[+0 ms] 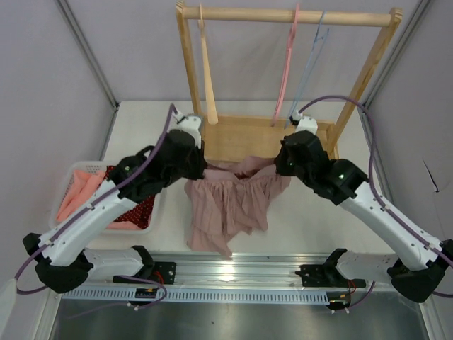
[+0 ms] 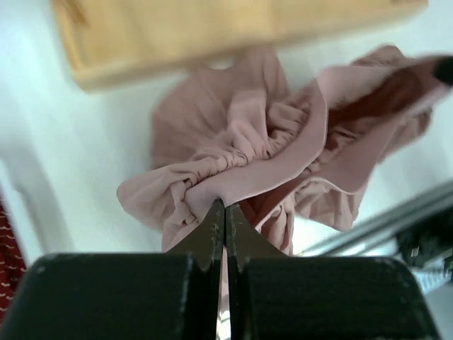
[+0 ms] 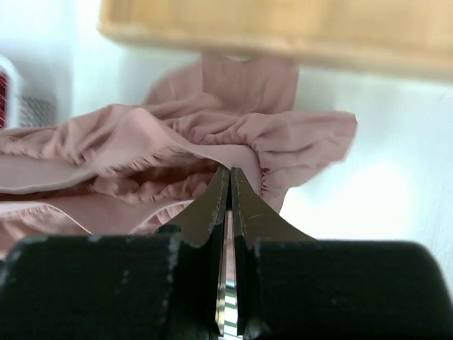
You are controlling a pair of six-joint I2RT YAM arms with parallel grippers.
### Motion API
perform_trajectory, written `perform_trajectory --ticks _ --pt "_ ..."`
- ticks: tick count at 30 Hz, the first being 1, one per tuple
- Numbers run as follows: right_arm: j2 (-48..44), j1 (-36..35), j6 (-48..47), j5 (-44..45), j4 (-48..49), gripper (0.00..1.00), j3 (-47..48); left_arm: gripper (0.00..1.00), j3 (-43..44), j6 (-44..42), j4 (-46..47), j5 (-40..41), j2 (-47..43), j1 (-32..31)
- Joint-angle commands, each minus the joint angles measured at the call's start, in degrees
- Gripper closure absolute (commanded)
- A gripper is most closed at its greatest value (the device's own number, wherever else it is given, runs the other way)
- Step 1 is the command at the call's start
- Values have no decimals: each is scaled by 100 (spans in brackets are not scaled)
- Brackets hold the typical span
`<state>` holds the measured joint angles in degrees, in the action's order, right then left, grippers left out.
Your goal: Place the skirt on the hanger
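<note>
Although the top view took in the whole table (image 1: pixel 311 219), it hid the fingers themselves. The dark wrists of the left arm (image 1: pixel 152 173) and right arm (image 1: pixel 333 177) sat over the spots where they met the skirt (image 1: pixel 230 202), so no grip could be read there. The skirt hung between the two wrists, just in front of the rack (image 1: pixel 241 138). Its waist was stretched side to side and its dusty-pink pleated cloth trailed toward the near rail (image 1: pixel 233 273). Whether its lower end lay on the table or just over it could not be told. Three hangers (image 1: pixel 287 67) hung from the rack's top bar, well apart from the skirt. A basket (image 1: pixel 67 177) of pink and red cloth stood at the left, partly covered by the left arm.

From the left wrist, the left gripper (image 2: pixel 225 212) had its fingers pressed together with no gap, a fold of the waistband pinched at the tips. The gathered band ran up and to the right, darker reddish cloth showing inside it. Its far end was blurred, and a dark shape there was cut off by the frame — too little to name.

From the right wrist, the right gripper (image 3: pixel 230 177) was closed to a thin slit, its tips in plain view, pinching the edge of the skirt's waistband. The skirt ran off the left edge of the frame, and the rack's base was a blur along the top.
</note>
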<state>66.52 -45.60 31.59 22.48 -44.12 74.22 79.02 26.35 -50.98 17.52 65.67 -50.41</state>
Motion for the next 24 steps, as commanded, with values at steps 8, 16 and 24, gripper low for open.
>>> perform_trajectory --ticks 8,16,24 --pt "-51 500 -655 538 -536 100 1737 100 1969 -780 -316 103 465 919" --pt "-1007 473 213 100 -239 100 -308 100 -778 -44 518 -617 -396 919" --pt "-1484 228 1164 -613 807 100 -3200 100 -3593 748 2248 -1707 -661 849"
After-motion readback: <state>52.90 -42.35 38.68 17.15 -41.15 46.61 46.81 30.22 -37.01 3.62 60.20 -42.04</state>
